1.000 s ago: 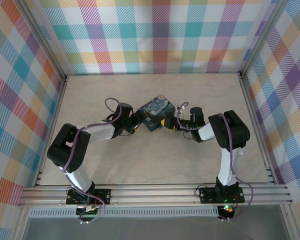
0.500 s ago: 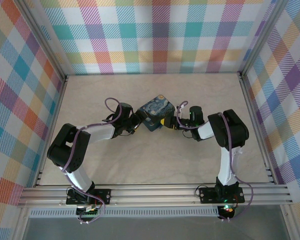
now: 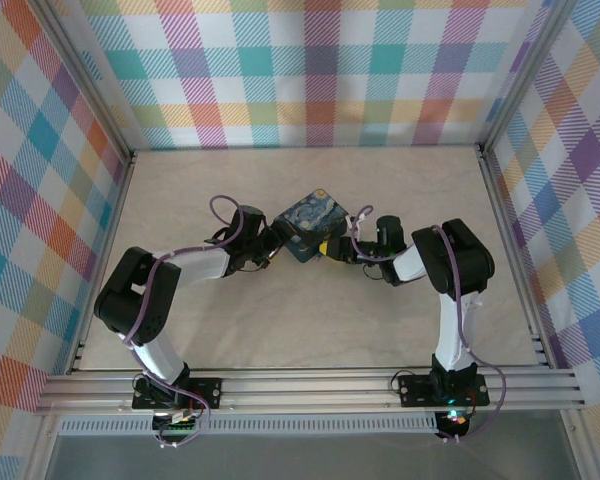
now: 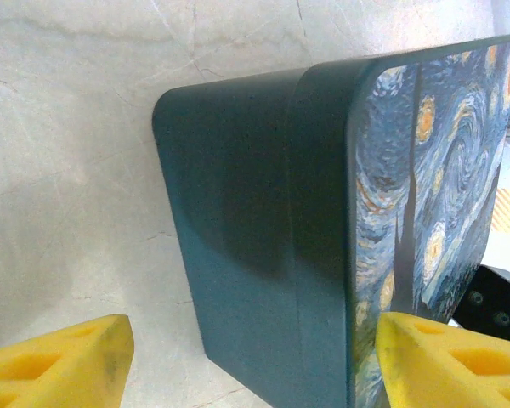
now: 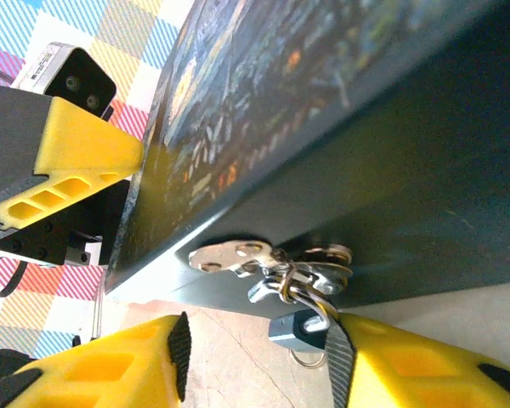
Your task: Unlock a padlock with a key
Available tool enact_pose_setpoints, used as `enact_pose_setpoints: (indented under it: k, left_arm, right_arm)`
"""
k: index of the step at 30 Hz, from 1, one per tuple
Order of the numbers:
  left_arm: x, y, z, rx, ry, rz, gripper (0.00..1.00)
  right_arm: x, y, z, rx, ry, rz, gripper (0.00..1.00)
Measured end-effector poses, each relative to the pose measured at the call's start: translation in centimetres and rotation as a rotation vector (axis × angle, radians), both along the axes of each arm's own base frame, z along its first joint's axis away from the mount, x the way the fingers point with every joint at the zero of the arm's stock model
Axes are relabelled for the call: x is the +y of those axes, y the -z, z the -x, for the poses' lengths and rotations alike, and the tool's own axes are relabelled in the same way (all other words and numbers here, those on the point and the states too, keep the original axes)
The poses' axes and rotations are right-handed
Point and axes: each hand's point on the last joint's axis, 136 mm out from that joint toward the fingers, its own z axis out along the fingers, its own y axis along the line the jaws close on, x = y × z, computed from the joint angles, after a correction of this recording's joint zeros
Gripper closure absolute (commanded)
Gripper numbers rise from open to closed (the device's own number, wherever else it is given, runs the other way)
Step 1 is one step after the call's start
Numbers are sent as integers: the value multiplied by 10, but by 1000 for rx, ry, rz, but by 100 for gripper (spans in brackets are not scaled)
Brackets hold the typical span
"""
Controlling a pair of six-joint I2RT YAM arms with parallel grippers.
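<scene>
The tiny blue padlock [image 5: 299, 327] hangs from a silvery hasp [image 5: 238, 253] on the side of the dark-blue starry-night box [image 3: 308, 225]. A small wire ring [image 5: 304, 357] shows just under the lock; I cannot make out the key itself. My right gripper [image 5: 259, 370] is open, its yellow fingers on either side of the lock, and the right pad [image 5: 338, 361] is against it. My left gripper [image 4: 255, 365] is open at the box's [image 4: 263, 229] opposite side, with the box's corner between its fingers. From above, the left gripper [image 3: 270, 245] and right gripper [image 3: 332, 247] flank the box.
The box stands mid-table on the pale marbled top [image 3: 310, 320]. Checked walls and aluminium rails [image 3: 310, 385] enclose the space. The left arm's yellow finger [image 5: 68, 161] shows beyond the box's lid in the right wrist view.
The right arm has edged a little to the left, closer to the box. The left arm and the box have stayed put.
</scene>
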Motion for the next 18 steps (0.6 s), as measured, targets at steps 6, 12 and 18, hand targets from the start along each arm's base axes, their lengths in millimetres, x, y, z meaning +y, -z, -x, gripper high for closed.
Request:
enact_pose_setpoints:
  k: [6,12,18]
  left_arm:
    - [0,0,0,-1,2,-2,25]
    - [0,0,0,0,2,-3,25]
    - [0,0,0,-1,2,-3,25]
  right_arm:
    - [-2,5,5,13,7,5,67]
    - [-3,6,4,15,13,9,75]
    - [-4,6,2,16,23,13,70]
